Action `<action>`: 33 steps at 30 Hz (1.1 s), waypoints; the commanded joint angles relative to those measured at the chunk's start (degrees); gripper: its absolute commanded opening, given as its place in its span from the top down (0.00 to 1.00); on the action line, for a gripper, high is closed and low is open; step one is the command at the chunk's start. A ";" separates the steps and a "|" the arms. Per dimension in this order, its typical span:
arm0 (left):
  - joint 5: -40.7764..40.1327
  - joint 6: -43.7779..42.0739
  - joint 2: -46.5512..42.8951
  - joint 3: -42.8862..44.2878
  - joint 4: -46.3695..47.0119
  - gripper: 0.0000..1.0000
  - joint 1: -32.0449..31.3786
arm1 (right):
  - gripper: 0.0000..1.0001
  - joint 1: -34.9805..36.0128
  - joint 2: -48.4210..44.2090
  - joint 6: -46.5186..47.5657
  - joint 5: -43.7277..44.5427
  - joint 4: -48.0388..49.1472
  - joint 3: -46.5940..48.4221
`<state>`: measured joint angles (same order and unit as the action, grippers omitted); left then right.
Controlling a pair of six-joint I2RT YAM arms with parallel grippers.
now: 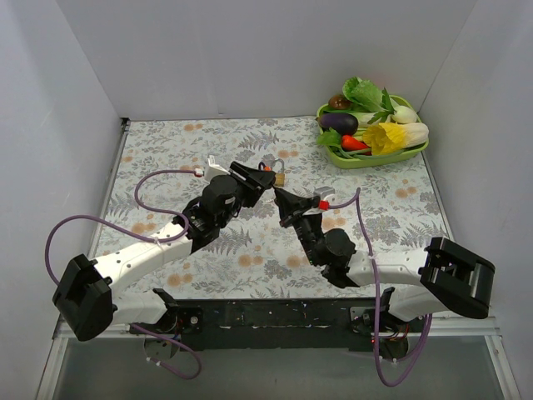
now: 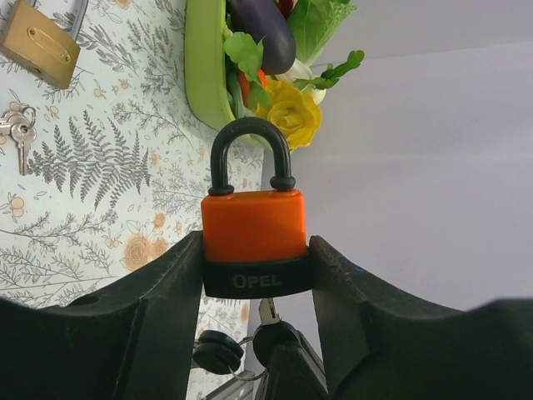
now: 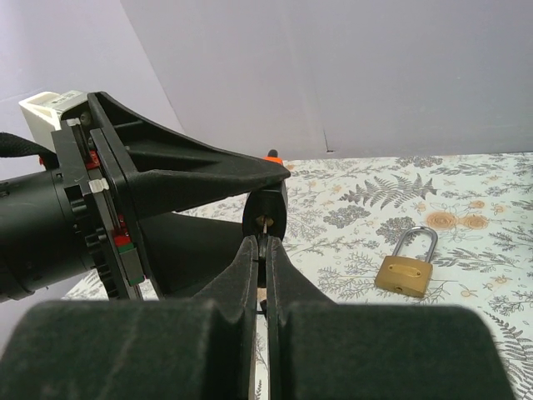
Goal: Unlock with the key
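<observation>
**Item 1. Orange padlock [image 2: 254, 242].** Black shackle, closed. Carried off the bench above its middle. The left jaws stand half-wide and clamp the black base band on both flanks, so the keyhole underneath is left exposed.

**Item 2. Key [image 2: 266, 312].** The shaft sits in the keyhole under the lock. A ring [image 2: 241, 367] with a second black-headed key [image 2: 216, 352] hangs beside it. The right jaws are pinched narrow, apparently on the key's head.

**Step in hand (judged).** Turning the key.
- Roll the right wrist about the shaft's own line, with no sideways pull.
- Keep the left clamp rigid so the body cannot twist along.
- Risk: the thin pinch may slip on the head.
- The step is done only when the shackle lifts.

**Item 3. Brass padlock [image 3: 405, 271].** Lies on the bench just beyond the arms. Not concerned.

**Item 4. Spare keys [image 2: 18, 129].** Lie on the bench near the brass padlock.

**Item 5. Green tray [image 1: 366, 160].** Holds vegetables at the far right corner.
</observation>
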<state>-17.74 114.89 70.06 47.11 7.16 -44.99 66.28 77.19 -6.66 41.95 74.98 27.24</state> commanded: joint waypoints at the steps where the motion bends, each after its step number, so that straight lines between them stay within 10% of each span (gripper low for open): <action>1: 1.04 74.95 -0.28 2.99 1.98 1.00 0.87 | 0.99 1.39 -1.08 -0.03 0.76 3.77 -0.44; 33: 4.11 73.10 -0.19 2.20 1.37 1.00 0.17 | 0.99 2.36 14.93 9.21 5.77 8.17 14.86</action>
<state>-21.91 114.48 71.59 47.59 5.41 -41.95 68.97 93.08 4.32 52.12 78.39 40.07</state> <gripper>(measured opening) 0.479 0.044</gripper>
